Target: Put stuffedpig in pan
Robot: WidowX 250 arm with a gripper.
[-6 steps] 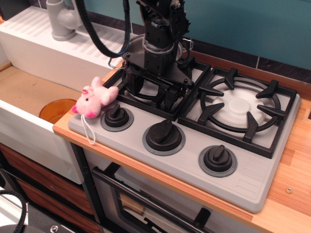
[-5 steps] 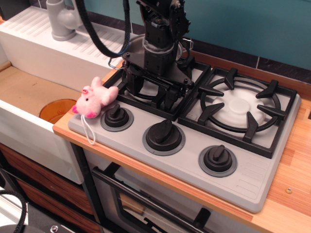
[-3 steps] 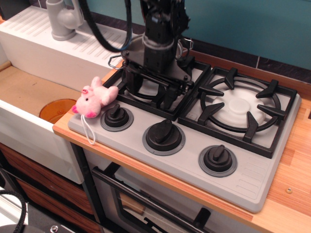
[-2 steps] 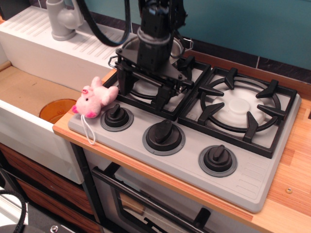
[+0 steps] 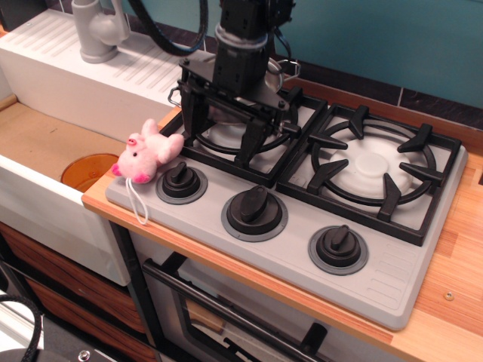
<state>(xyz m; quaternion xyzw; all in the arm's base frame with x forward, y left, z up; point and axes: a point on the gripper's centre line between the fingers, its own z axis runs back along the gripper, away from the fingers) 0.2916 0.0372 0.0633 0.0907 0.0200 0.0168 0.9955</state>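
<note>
The stuffedpig [image 5: 146, 156] is pale pink and lies on the stove's front left corner beside the left knob. Its white string loop hangs over the edge. The pan [image 5: 276, 74] stands behind the arm at the back of the left burner. Only a shiny bit of its rim and a wire loop handle [image 5: 174, 96] show. My gripper [image 5: 219, 137] hangs over the left burner grate, above and right of the pig. Its fingers are spread apart and hold nothing.
Three black knobs [image 5: 255, 210] line the stove front. The right burner [image 5: 373, 167] is bare. A white sink with an orange bowl in it and a grey faucet [image 5: 96, 32] lie to the left. Wooden counter [image 5: 453, 271] borders the stove on the right.
My gripper has risen off the left burner grate and shifted a little left and back. Its fingers stay spread. The pig has not moved.
</note>
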